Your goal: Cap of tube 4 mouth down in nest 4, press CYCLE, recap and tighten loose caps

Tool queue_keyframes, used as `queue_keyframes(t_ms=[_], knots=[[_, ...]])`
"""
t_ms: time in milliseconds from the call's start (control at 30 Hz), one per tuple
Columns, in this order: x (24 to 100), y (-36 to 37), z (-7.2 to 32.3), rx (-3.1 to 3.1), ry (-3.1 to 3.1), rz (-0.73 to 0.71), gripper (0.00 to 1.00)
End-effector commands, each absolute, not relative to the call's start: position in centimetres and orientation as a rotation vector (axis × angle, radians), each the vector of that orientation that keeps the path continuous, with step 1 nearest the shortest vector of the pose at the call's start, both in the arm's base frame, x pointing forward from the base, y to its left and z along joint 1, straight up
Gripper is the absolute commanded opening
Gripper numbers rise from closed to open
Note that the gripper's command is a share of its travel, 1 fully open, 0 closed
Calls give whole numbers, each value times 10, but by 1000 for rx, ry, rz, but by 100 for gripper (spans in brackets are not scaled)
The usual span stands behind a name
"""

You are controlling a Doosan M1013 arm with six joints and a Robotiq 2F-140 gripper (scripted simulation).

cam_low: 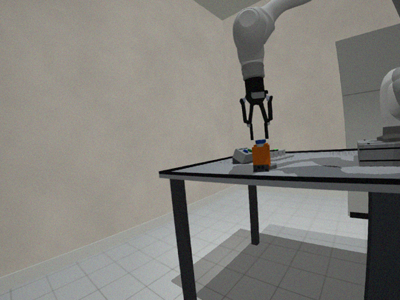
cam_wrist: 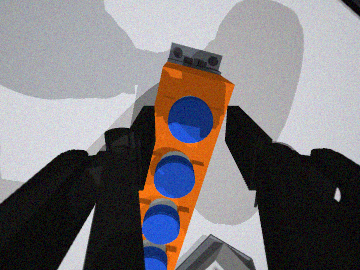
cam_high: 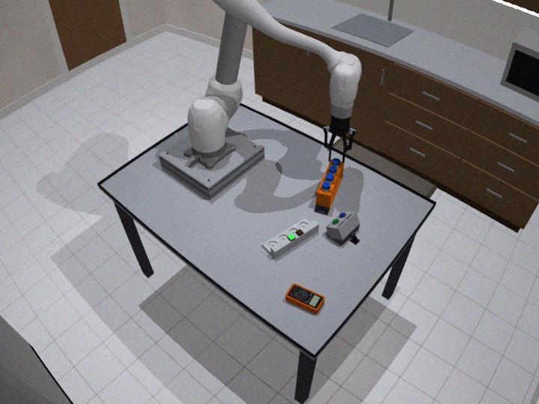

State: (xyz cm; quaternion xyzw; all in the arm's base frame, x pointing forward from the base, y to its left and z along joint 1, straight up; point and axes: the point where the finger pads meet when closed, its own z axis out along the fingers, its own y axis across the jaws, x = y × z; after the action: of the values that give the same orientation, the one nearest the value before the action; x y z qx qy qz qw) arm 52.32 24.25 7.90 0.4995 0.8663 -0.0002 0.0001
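Multimeter [cam_high: 305, 298] first, orange case, lying flat near the front edge of the tabletop [cam_high: 195, 226], well apart from everything else.

Next back is the white cap tray [cam_high: 278, 243], with its green lamp [cam_high: 290, 237] glowing bright and the lamp beside it [cam_high: 299, 233] dark. Just to the right of the tray sits the grey key housing [cam_high: 343, 230], which has the green key [cam_high: 335, 221] and the blue key [cam_high: 342, 214] on top.

Behind those is the orange decapping station [cam_high: 324, 197]. All four blue caps are sitting on their tubes in a row, from the nearest cap [cam_high: 326, 185] to the far-end cap [cam_high: 335, 161].

The hand [cam_high: 337, 152] hangs straight down over that far end. From the side, its tips stop just above the cap [cam_low: 260, 142] and don't touch it. The fingers are partly spread, a bit wider than a cap, with nothing held between them. In the wrist view they frame the station on both sides, with the end cap [cam_wrist: 190, 119] centred in the gap.

Further back on the left, the arm stands on its grey base plate [cam_high: 174, 162]. Beyond the tabletop there's a kitchen counter [cam_high: 435, 60] with a sink [cam_high: 372, 29] and a microwave [cam_high: 522, 69].
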Motion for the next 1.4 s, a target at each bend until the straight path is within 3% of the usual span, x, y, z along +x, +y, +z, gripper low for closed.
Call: queue_keyframes(t_ms=[0, 967, 1000, 1367], knots=[[524, 243, 75, 1569, 2721, 1, 41], [524, 243, 65, 1569, 2721, 1, 41], [524, 243, 65, 1569, 2721, 1, 30], [524, 243, 65, 1569, 2721, 1, 30]])
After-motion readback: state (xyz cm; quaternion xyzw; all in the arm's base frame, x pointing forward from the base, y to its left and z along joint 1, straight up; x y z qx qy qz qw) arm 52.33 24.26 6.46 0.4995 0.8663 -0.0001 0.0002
